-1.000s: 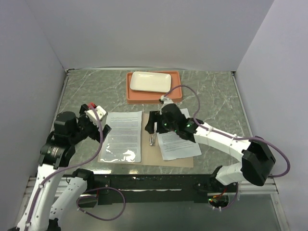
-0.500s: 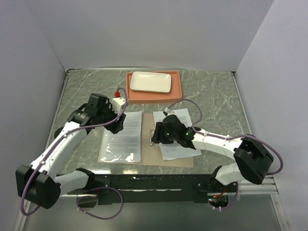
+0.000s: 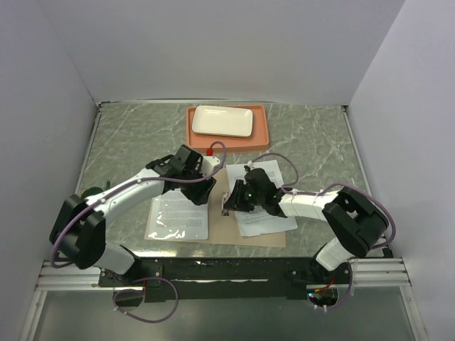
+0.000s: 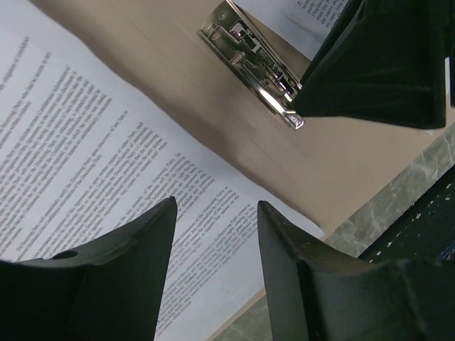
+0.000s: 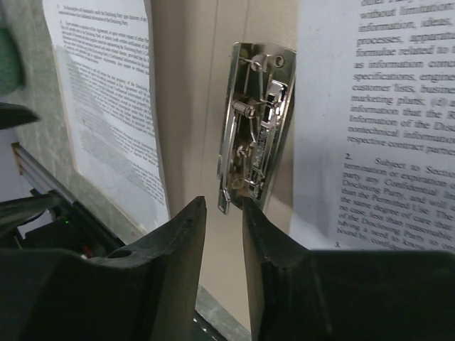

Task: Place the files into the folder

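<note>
Folder [image 3: 217, 229] holds both files [image 3: 178, 213], apparently unclipped; tray [image 3: 263, 138] holds plate [image 3: 222, 121].

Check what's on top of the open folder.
One printed sheet on each half of the folder, metal clip between them. The left gripper hides the top of the left sheet; the right gripper covers part of the right sheet.

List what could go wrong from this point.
1. The left gripper and right gripper are close together by the clip; they could collide.
2. The left fingers hang open over a flat sheet; pinching may crumple or drag it.
3. The right fingers sit at the shiny clip's end and might slip off, jolting the folder.
</note>
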`<state>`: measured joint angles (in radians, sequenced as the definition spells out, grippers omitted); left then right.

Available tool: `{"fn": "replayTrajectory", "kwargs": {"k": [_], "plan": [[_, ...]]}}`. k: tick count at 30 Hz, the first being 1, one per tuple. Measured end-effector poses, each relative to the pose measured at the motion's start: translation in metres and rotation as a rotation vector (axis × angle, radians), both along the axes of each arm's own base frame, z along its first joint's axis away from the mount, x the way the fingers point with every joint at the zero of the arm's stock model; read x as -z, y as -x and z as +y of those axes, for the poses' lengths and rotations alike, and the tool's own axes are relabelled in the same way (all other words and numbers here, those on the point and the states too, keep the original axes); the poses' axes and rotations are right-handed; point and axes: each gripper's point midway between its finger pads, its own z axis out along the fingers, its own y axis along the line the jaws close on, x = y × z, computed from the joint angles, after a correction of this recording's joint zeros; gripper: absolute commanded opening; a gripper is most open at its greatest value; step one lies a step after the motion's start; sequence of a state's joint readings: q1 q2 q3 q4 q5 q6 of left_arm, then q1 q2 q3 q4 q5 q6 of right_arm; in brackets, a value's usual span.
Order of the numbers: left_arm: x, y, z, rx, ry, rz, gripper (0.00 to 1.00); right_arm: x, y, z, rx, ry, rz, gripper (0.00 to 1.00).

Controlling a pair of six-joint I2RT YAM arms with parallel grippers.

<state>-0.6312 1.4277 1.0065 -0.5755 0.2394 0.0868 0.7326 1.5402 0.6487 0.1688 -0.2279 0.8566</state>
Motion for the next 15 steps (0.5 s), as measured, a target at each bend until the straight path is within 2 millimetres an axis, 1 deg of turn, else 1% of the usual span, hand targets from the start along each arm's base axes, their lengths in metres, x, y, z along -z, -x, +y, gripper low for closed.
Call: {"fn": "replayTrajectory", "kwargs": {"k": [2, 4, 6, 11, 14, 15], "plan": [[0.008, 0.0, -0.007, 0.007, -0.01, 0.022, 0.53, 0.002, 0.0, 0.003, -0.001, -0.013, 0.011, 0.34], [0.011, -0.002, -0.014, 0.009, -0.009, 0.031, 0.52, 0.003, 0.001, 0.004, -0.003, -0.021, 0.021, 0.34], [0.011, -0.003, -0.022, 0.011, 0.0, 0.03, 0.5, 0.006, 0.001, 0.003, -0.002, -0.031, 0.026, 0.35], [0.01, -0.004, -0.035, 0.003, 0.028, 0.039, 0.47, 0.019, 0.005, -0.006, 0.015, -0.03, 0.066, 0.38], [0.013, -0.002, -0.043, 0.001, 0.032, 0.058, 0.43, 0.018, 0.003, -0.006, 0.015, -0.051, 0.066, 0.38], [0.014, -0.001, -0.046, 0.002, 0.035, 0.068, 0.42, 0.018, 0.003, -0.006, 0.015, -0.056, 0.066, 0.36]]}}
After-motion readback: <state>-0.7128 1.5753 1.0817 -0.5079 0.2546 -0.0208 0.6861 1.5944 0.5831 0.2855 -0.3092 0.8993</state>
